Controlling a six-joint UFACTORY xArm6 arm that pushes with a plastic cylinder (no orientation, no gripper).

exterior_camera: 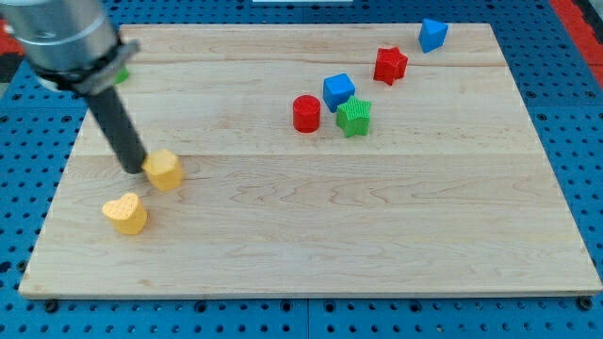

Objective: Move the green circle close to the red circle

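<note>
The red circle (306, 113) stands near the board's upper middle. A sliver of green, the green circle (123, 74), peeks out at the view's upper left, mostly hidden behind the arm's grey body. My tip (138, 170) rests at the view's left, touching the left side of a yellow block (165, 170). The tip is well below the green circle and far left of the red circle.
A yellow heart (126, 213) lies below the tip. A blue cube (338, 90) and a green star (354, 116) sit right of the red circle. A red star (389, 64) and a blue block (432, 34) lie toward the upper right of the wooden board (377, 235).
</note>
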